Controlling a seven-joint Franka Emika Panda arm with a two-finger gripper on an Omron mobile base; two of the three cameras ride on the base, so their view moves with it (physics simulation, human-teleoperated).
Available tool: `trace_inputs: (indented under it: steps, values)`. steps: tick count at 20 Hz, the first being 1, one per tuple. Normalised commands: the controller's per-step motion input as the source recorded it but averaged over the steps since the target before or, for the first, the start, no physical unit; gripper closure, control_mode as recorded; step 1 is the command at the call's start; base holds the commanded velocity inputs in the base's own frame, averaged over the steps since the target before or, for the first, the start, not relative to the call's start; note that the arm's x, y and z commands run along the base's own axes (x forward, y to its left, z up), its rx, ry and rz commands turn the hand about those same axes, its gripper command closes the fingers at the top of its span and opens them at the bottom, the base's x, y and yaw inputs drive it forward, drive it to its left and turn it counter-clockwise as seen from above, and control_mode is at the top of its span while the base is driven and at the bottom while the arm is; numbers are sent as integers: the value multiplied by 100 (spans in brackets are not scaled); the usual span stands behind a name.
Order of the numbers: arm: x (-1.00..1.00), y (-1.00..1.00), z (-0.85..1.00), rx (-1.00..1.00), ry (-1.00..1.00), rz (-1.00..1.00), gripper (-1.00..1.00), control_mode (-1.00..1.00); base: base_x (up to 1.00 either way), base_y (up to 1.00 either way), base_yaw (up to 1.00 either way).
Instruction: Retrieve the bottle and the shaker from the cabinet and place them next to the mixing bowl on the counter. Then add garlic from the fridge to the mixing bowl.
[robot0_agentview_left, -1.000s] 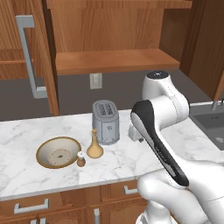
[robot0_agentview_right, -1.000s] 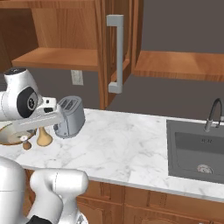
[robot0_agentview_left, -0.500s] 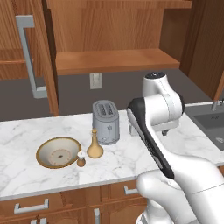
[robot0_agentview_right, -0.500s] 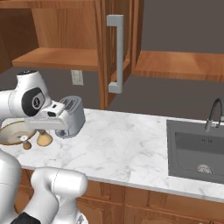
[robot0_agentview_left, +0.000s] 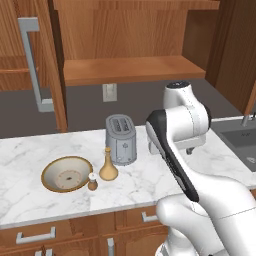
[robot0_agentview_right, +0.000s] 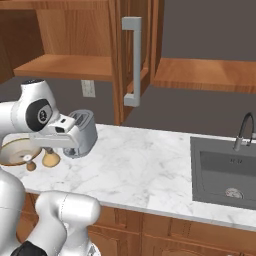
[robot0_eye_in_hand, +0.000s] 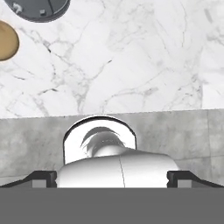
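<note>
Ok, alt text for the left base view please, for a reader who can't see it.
On a marble counter, a tan bottle and a small shaker stand beside a mixing bowl, with a grey toaster behind them. The white robot arm rises at right, below an open wooden cabinet.

bottle (robot0_agentview_left: 108, 165): tan, long thin neck, upright on the counter (robot0_agentview_left: 30, 200), just right of the bowl
shaker (robot0_agentview_left: 92, 182): tiny, brown, white top, upright beside the bottle
mixing bowl (robot0_agentview_left: 66, 174): tan, speckled inside
</note>
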Motion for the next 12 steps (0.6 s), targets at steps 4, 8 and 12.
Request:
trace_inputs:
  steps: [4,8,12]
  values:
    - [0,0,0,0,0,0,-100,100,-50,1,1]
    - [0,0,0,0,0,0,-100,100,-31,42,27]
    - [0,0,0,0,0,0,-100,100,-43,56,40]
